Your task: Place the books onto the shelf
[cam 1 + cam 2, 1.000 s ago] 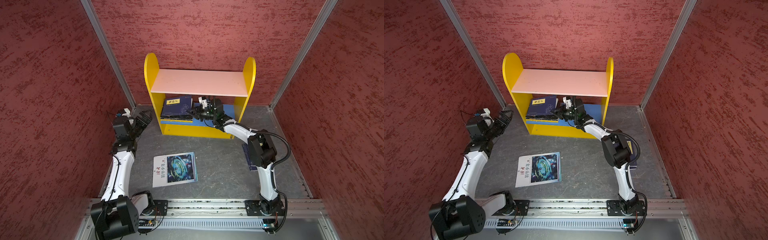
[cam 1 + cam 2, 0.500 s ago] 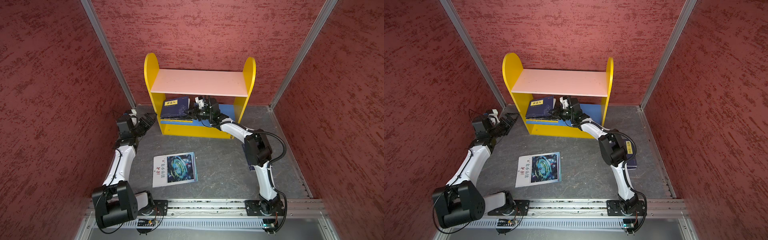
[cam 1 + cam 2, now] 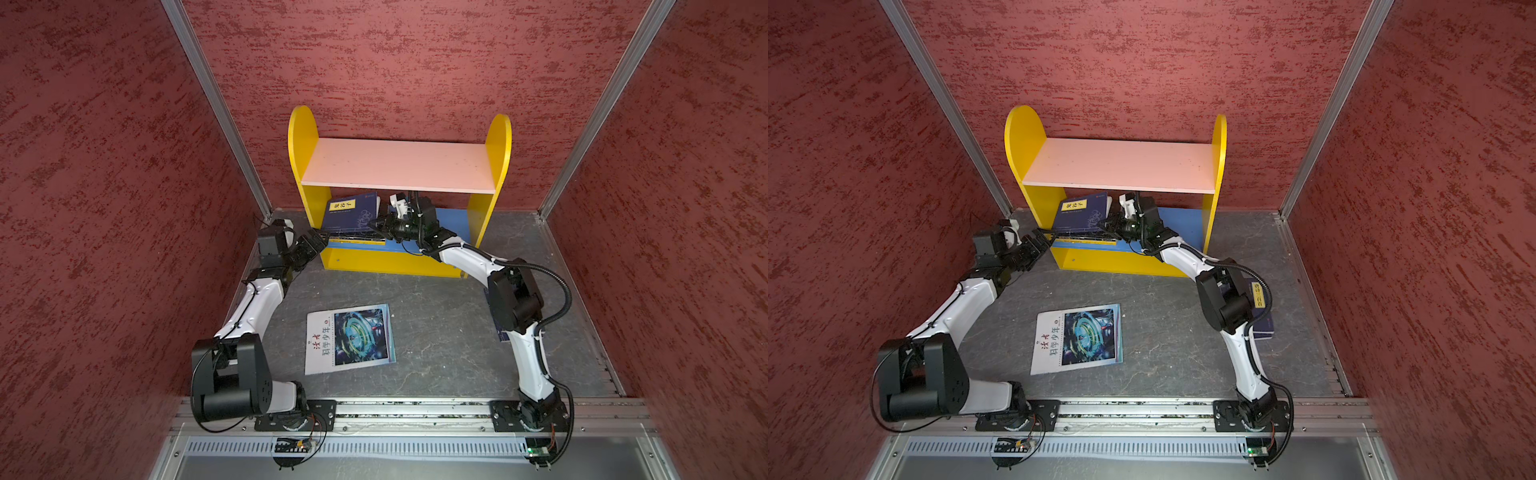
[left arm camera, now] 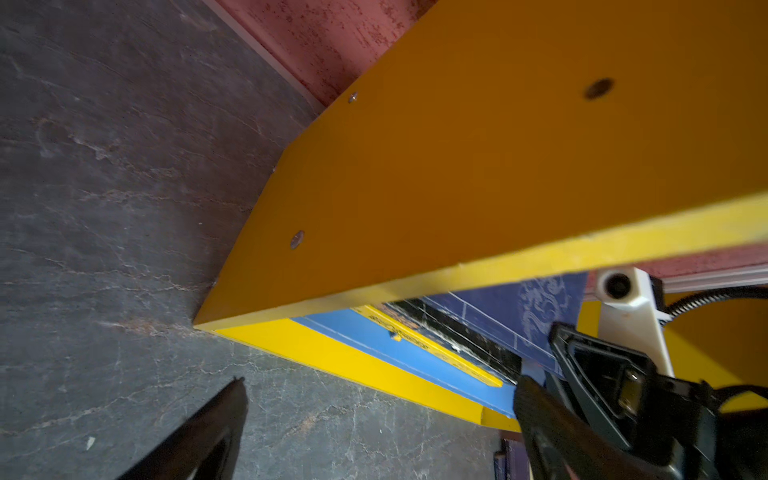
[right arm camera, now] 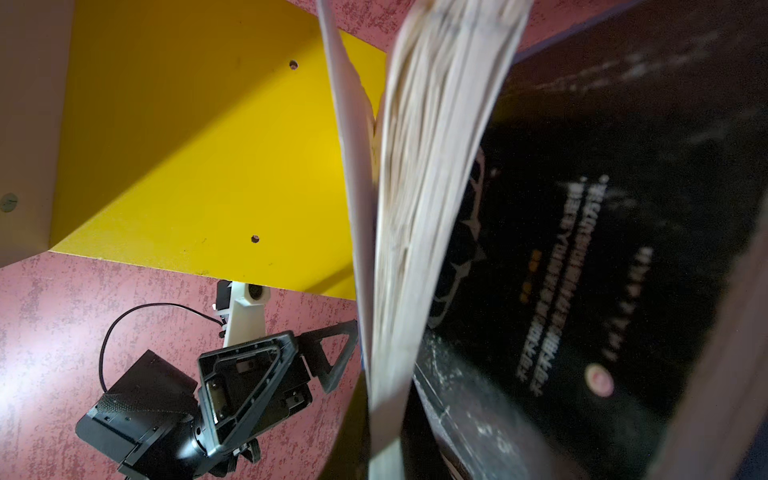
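The shelf (image 3: 399, 164) (image 3: 1121, 164) stands at the back wall. On its blue lower board a navy book (image 3: 351, 210) (image 3: 1081, 212) is tilted up over a black book and a yellow book (image 3: 353, 240). My right gripper (image 3: 376, 226) (image 5: 386, 436) is shut on the navy book's page edge (image 5: 419, 187), with the black book's cover (image 5: 602, 249) beside it. My left gripper (image 3: 320, 243) (image 4: 378, 415) is open and empty at the shelf's left front corner (image 4: 415, 187). A white magazine (image 3: 351, 338) (image 3: 1079, 336) lies flat on the floor.
Another navy book (image 3: 1262, 320) lies on the floor at the right, mostly hidden under my right arm's elbow. Red walls enclose the grey floor (image 3: 436, 332) on three sides. The arm rail (image 3: 415, 411) runs along the front.
My left gripper has swung in from the left wall to the shelf's left front corner. My right gripper has shifted slightly left, still holding the navy book tilted up.
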### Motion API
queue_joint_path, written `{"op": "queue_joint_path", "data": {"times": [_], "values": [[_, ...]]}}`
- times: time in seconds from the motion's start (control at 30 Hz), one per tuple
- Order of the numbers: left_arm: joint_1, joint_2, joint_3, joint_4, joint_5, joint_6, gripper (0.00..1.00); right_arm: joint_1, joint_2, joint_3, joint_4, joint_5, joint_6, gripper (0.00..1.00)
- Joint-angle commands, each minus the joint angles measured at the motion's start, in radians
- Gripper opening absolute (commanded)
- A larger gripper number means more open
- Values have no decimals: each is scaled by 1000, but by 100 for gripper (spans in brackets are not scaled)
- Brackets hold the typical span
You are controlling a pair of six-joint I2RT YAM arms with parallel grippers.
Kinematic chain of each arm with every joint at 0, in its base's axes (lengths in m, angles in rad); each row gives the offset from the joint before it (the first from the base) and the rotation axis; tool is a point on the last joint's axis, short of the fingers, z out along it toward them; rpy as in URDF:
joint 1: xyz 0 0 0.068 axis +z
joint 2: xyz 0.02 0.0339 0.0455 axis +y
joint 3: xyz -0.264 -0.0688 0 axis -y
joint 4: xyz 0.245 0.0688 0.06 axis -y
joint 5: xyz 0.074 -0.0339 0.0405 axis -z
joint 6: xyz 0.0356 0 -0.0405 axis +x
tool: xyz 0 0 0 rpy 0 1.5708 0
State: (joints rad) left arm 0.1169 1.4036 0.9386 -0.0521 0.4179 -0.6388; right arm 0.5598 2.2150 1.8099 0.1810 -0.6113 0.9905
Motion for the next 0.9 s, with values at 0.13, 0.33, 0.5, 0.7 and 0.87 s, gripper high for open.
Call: {"op": "queue_joint_path", "data": {"times": [0.13,0.33,0.5,0.7,0.87], "values": [[-49,53,32,41,-189,-45,99,28,17,-8,-29,31,-63,8],[-82,79,38,46,-266,-90,99,31,16,-7,-68,32,-91,8],[-87,69,34,104,-240,-124,99,33,18,-14,-79,13,-102,8],[-86,60,46,120,-224,-154,99,34,9,-28,-79,-15,-134,7],[-85,97,55,110,-210,-183,99,32,10,-33,-102,-5,-163,7]]}}
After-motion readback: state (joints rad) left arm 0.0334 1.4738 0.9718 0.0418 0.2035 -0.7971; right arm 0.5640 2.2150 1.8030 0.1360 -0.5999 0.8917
